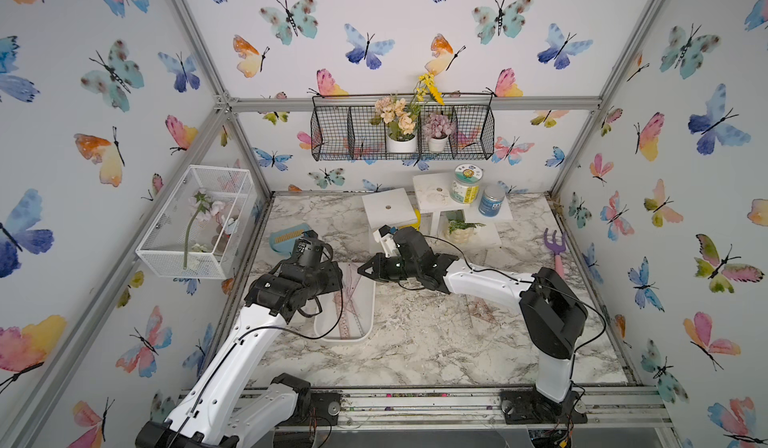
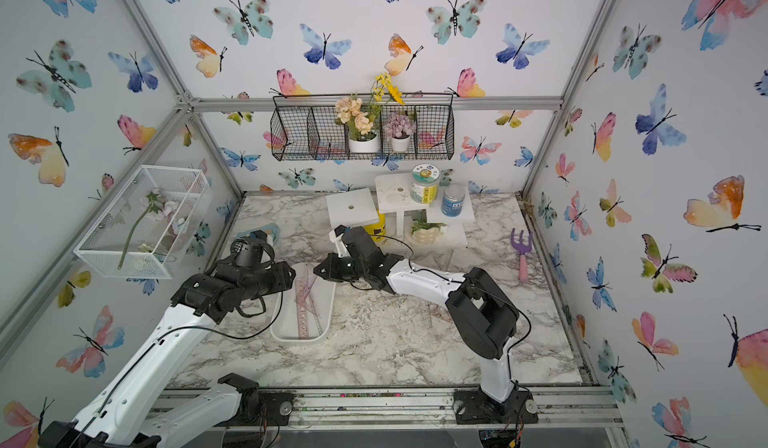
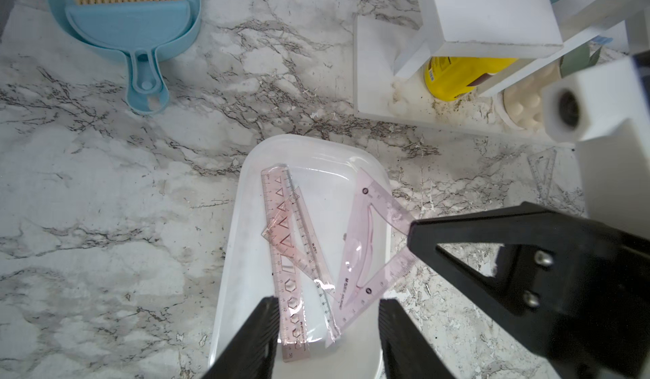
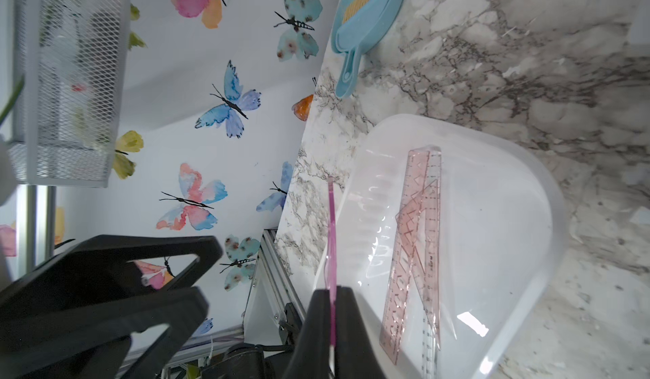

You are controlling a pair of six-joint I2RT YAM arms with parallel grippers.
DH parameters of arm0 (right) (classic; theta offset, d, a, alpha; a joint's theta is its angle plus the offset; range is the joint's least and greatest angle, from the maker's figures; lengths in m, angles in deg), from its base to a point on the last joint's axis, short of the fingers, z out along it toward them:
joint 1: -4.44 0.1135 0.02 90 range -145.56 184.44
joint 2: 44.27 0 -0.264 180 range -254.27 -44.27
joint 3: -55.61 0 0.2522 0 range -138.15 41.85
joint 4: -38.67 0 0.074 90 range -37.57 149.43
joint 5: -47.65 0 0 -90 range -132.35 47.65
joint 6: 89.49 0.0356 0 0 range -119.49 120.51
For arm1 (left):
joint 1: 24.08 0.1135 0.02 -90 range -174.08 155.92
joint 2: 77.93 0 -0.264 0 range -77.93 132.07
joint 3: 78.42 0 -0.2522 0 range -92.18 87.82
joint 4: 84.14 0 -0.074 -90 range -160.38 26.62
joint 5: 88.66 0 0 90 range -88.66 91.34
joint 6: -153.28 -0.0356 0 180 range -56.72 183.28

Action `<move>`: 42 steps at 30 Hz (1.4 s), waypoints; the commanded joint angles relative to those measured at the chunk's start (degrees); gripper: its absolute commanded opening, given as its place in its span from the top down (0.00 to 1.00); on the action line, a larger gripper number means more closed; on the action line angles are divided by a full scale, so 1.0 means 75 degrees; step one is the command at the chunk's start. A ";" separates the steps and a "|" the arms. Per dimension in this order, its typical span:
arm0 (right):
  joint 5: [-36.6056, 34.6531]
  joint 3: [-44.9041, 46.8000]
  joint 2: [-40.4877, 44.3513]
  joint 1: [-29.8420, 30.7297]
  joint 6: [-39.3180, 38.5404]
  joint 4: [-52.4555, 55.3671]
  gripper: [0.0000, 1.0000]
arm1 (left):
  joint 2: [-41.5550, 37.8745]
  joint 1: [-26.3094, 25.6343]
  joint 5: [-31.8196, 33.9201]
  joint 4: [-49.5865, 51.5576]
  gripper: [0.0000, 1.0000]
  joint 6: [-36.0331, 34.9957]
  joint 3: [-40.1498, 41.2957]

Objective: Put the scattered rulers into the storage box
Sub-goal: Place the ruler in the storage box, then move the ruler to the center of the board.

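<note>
The white storage box (image 3: 232,254) (image 1: 370,300) (image 2: 330,300) lies on the marble top. A long straight ruler (image 3: 285,254) (image 4: 411,254) and a small set square (image 3: 299,233) lie flat in it. My right gripper (image 3: 415,229) (image 4: 332,293) (image 1: 361,269) is shut on a corner of a pink set square (image 3: 373,240), seen edge-on in the right wrist view (image 4: 331,236). This square slants over the box's rim. My left gripper (image 3: 329,301) hangs open above the box's near end, holding nothing. A clear set square (image 3: 543,169) lies on the marble beyond the box.
A blue dustpan with a brush (image 3: 123,18) (image 1: 286,238) lies behind the box. White stepped shelves (image 1: 390,209) with jars and a yellow can (image 3: 457,78) stand at the back. A purple garden fork (image 1: 557,250) lies at the right. A white mesh basket (image 1: 199,225) hangs on the left wall.
</note>
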 commanded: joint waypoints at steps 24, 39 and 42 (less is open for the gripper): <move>-0.2489 0.0276 0.1723 -0.0225 -0.2095 0.3491 0.45 | 0.0429 0.0245 -0.2636 -0.0753 0.53 0.0116 0.0465; -0.3832 0.3746 0.4162 -0.2107 -0.2232 0.4585 0.44 | 0.1817 -0.2335 -0.2579 -0.2832 0.54 0.1481 0.0804; -0.3894 0.4002 0.4167 -0.2358 -0.2249 0.4591 0.42 | 0.2158 -0.2814 -0.2516 -0.3152 0.54 0.1698 0.0779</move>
